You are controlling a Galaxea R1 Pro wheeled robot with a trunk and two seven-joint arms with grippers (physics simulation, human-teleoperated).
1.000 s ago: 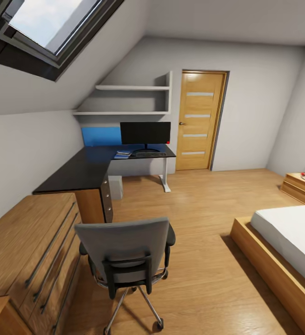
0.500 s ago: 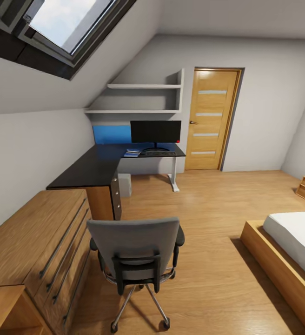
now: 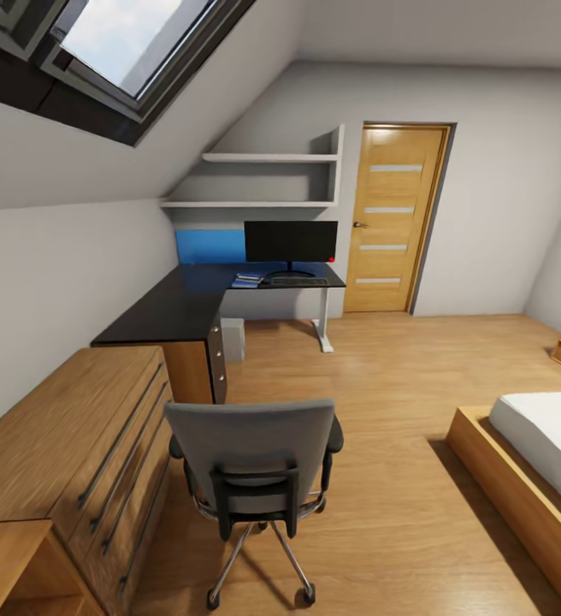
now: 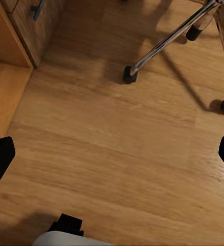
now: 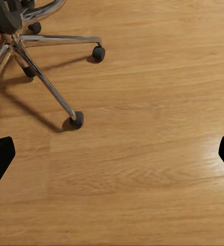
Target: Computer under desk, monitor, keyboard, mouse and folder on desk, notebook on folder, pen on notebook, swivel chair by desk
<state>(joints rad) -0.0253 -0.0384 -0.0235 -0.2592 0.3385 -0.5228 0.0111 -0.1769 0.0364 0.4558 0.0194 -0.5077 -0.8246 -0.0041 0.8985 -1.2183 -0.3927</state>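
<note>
Sloped attic bedroom, wood floor [image 3: 383,385]: the chair [image 3: 250,466] stands well short of the worktop [image 3: 174,304], its back to the camera and beside a wooden dresser [image 3: 67,445]. On the worktop's far wing the monitor [image 3: 291,242] stands with the keyboard [image 3: 298,281] in front and the blue folder [image 3: 246,281] just beside that; a grey computer [image 3: 232,339] shows beneath. Pushing the chair risks snagging a caster on the dresser, or jolting the worktop and shifting the stack. Wrist views add what the head view lacks: the chrome base [image 5: 37,66] and casters [image 4: 128,75] close above bare floor, plus each tool, left tool [image 4: 112,154] and right tool [image 5: 112,154], spread wide, holding nothing.
</note>
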